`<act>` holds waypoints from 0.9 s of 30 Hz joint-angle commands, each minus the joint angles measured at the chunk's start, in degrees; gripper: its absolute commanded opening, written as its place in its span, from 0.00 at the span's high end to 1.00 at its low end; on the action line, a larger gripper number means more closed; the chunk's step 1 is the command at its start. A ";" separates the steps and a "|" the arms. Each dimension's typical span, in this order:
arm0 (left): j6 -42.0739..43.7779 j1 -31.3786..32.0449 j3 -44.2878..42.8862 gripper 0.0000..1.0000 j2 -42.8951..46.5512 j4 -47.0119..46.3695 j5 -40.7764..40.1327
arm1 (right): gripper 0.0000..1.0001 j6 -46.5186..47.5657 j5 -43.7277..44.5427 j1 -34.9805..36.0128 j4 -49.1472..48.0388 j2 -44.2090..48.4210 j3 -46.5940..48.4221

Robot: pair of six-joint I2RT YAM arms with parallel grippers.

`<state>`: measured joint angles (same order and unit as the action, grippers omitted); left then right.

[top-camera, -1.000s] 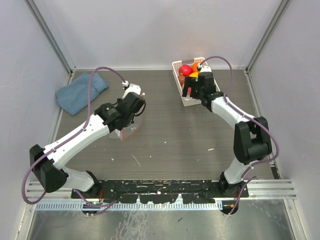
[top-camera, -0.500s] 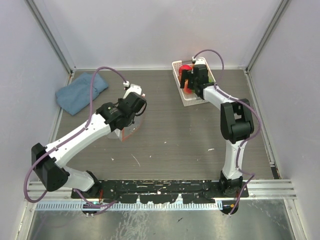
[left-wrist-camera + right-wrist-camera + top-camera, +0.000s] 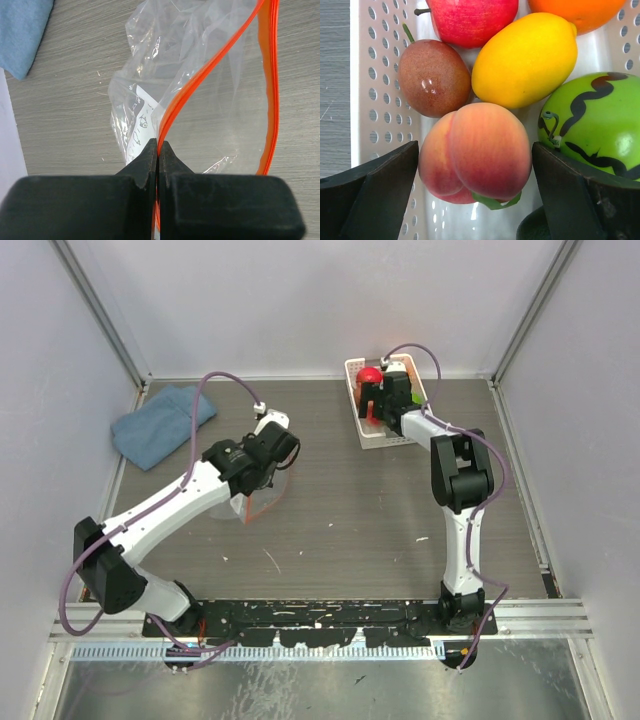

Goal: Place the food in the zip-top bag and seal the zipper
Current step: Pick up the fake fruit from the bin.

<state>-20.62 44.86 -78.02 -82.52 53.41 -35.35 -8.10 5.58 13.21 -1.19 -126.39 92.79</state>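
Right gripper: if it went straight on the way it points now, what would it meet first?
Most likely the peach, which lies centred between the open fingers of the right gripper, inside the white basket. How far off it is cannot be told.

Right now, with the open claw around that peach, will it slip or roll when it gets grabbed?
The peach looks round and smooth, so it may slip sideways as the right gripper closes. Its firm-looking skin suggests it is stiff, not squashy. Hemmed in by the lemon and brown fruit, it probably cannot roll far.
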 commanded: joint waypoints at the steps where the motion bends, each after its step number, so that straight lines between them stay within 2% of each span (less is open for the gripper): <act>1: -1.69 -0.25 -3.91 1.00 -1.01 2.29 0.48 | 0.04 0.77 -1.48 -0.68 -2.15 -0.97 1.47; 9: -3.55 -0.27 -7.10 1.00 -2.39 5.16 1.02 | 0.28 1.67 -1.79 -0.97 -2.83 4.80 -3.98; 13: -5.29 -0.26 -6.56 1.00 -2.38 4.71 2.36 | 0.37 2.11 -1.32 -0.96 -2.99 8.42 -6.35; 27: -7.54 -0.24 -3.74 1.00 0.58 0.53 3.91 | 0.44 -0.43 -3.84 -0.99 -4.32 24.08 -18.51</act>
<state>-26.65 44.86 -82.46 -84.84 57.12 -32.01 -7.01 3.38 12.51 -2.44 -108.92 76.75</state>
